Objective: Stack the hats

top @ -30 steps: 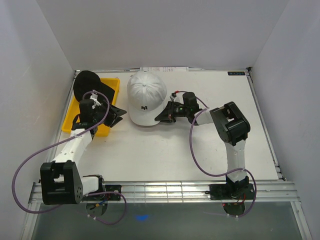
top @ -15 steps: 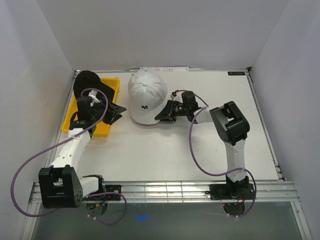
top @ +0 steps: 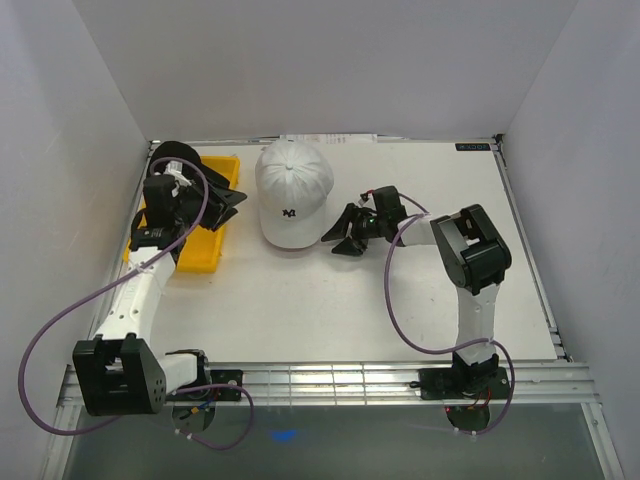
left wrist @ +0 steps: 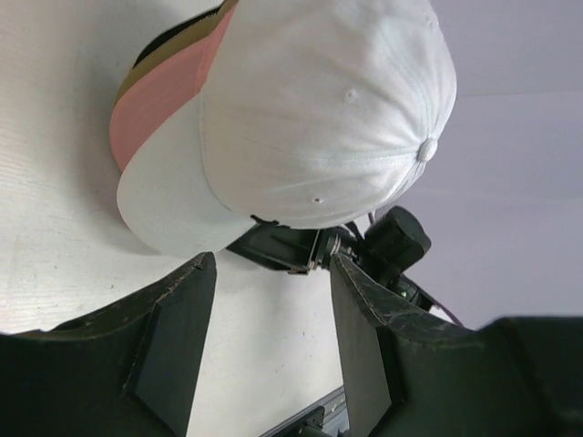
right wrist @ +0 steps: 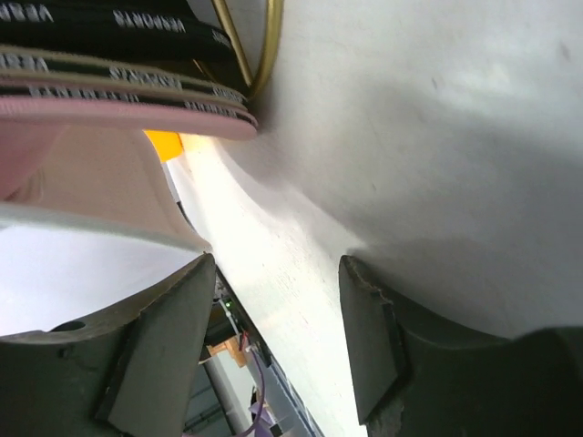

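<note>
A white hat [top: 293, 188] tops the stack at the table's back centre. In the left wrist view the white hat [left wrist: 319, 109] covers a pink brim [left wrist: 150, 114] and a tan one [left wrist: 173, 56]. The right wrist view shows the stacked bands from the side, black on top [right wrist: 109, 27] and pink [right wrist: 118, 114] lowest. A black hat [top: 172, 156] lies at the tray's far end, partly behind my left arm. My left gripper [top: 230, 208] is open over the tray, left of the stack. My right gripper [top: 338, 240] is open just right of the white brim, holding nothing.
The yellow tray [top: 205, 255] lies at the left, under my left wrist. A gold wire stand [right wrist: 266, 50] shows beneath the stacked hats. White walls close off the back and both sides. The metal rail [top: 320, 380] runs along the near edge.
My right gripper has opened, let go of the white hat's brim and drawn back to the right. The left arm has swung toward the back left, jaws still open.
</note>
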You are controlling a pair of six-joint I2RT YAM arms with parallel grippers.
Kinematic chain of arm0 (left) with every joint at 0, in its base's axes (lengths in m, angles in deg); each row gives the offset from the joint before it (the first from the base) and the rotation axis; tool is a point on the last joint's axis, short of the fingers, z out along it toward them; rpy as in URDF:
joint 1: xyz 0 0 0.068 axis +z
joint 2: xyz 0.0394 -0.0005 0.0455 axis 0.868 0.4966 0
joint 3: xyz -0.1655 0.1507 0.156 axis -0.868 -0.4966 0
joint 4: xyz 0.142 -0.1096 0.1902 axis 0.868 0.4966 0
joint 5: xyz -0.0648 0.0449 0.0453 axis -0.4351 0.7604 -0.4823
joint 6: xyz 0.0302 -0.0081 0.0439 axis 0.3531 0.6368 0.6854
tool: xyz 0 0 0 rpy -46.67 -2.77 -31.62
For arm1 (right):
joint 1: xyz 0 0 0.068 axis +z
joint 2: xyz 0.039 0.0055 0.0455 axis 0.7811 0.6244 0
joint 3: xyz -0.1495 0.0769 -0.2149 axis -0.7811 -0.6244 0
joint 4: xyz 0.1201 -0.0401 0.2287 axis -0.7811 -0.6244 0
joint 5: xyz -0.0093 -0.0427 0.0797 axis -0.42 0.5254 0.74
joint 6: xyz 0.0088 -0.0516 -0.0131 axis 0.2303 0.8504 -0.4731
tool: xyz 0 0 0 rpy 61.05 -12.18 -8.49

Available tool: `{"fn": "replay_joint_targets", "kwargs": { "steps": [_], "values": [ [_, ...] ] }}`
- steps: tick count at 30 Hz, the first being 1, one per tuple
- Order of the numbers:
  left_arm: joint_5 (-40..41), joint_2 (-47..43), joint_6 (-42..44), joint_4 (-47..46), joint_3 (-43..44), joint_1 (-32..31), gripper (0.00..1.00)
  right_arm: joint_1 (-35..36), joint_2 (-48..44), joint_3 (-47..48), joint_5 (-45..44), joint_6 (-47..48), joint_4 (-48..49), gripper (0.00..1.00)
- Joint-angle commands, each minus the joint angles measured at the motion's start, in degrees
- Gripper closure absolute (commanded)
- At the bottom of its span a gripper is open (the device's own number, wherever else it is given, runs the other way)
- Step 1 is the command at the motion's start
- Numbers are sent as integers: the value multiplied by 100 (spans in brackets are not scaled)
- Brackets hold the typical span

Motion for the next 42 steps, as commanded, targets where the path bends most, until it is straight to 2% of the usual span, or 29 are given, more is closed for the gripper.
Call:
{"fn": "replay_joint_targets", "kwargs": {
  "steps": [1,3,6,10,13,16,19,24,33,42],
  "values": [
    [403,-20,138,277,519,146,36,-38,-456,-336,-288,261,-487,37],
    [649,76,269,471,749,243,36,-56,-780,-607,-253,323,-452,35],
    [1457,208,419,1086,1197,463,34,-56,-1315,-1046,-235,410,-321,34],
    [1897,550,314,1263,1303,989,32,-47,-1959,-1565,-227,533,-215,33],
    [2424,1023,191,1377,1409,1113,31,-38,-2424,-1847,-139,787,-284,32],
    [2906,1489,147,1264,1523,1131,26,-38,-2838,-2023,-112,1069,-513,32],
    [3049,1955,261,842,1646,1131,22,-29,-3216,-2147,-42,1219,-592,31],
    [3593,2800,428,921,2331,1140,22,-29,-3655,-2296,-7,1693,-979,30],
    [3972,3644,428,972,3052,1140,23,-29,-3692,-2261,142,1949,-1102,30],
    [4218,3530,76,737,2490,1149,25,-29,-3463,-2243,292,1940,-892,30]
  ]
}}
